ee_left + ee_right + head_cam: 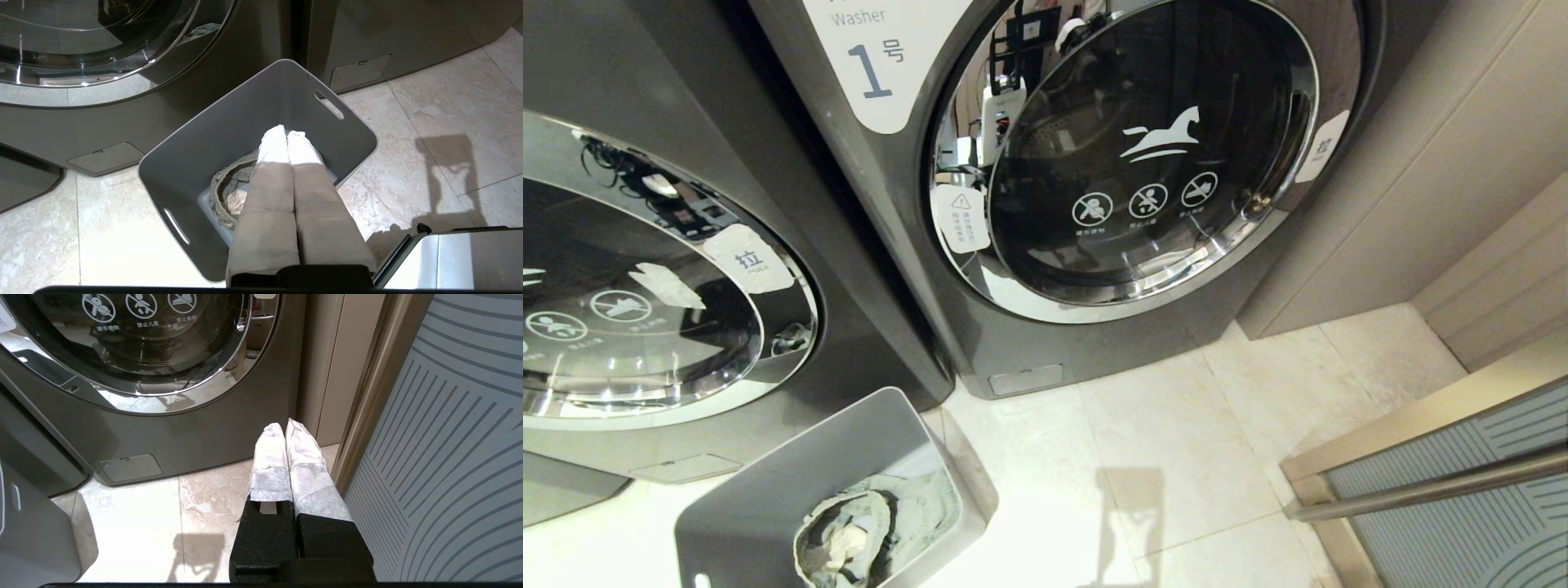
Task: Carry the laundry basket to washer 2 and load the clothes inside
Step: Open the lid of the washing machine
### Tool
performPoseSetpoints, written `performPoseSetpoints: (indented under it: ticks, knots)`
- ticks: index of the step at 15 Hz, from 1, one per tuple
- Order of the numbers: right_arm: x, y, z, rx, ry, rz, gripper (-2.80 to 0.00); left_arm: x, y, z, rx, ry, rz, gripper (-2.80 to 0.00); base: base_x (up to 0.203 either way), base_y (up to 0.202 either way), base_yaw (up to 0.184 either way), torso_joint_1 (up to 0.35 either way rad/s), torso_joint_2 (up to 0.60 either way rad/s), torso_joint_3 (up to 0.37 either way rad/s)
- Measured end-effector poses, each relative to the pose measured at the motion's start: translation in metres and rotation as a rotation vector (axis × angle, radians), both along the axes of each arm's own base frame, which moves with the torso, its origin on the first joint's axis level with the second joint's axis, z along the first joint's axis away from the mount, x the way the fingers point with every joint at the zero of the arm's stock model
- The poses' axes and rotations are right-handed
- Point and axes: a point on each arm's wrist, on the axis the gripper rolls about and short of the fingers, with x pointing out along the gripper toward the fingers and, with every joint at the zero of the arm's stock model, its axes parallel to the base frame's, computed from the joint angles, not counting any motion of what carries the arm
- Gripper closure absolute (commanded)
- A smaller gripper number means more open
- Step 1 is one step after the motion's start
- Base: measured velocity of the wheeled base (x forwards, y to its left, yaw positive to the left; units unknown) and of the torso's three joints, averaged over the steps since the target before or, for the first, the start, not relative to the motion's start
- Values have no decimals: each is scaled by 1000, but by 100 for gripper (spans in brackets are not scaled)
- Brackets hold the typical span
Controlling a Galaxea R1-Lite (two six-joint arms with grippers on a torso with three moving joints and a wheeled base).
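Observation:
The grey laundry basket (760, 490) (229, 118) stands on the floor, at an angle, before the gap between two dark grey washers. The clothes (849, 531) (222, 192), a grey-green bundle with a white patch, lie in its bottom. The right-hand washer (1143, 155) (143, 343) bears a "1" label. The left-hand washer (645, 310) (102, 41) has its door closed and shows no number label, so I cannot tell if it is washer 2. My left gripper (287, 131) hangs above the basket, shut and empty. My right gripper (284, 426) is shut and empty above the floor.
A striped glass door panel with a metal frame (1445, 482) (449, 437) stands close on the right, beside my right gripper. A beige wall panel (1421, 163) flanks washer 1. Pale floor tiles (1176, 457) stretch in front of washer 1.

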Motion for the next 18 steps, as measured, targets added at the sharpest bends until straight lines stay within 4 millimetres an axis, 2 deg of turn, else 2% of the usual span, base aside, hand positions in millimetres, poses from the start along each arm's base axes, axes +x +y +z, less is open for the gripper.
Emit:
performPoseSetpoints:
  ticks: [4,14,18]
  knots:
    - [0,0,0,0,0,1,0,0,0,0,-4,0,0,0,1,55,1,1,1,1]
    - [0,0,0,0,0,0,0,0,0,0,-3,0,0,0,0,192,-1,2,0,2]
    - [0,0,0,0,0,0,0,0,0,0,-3,1,2,0,0,47,0,1,5,0]
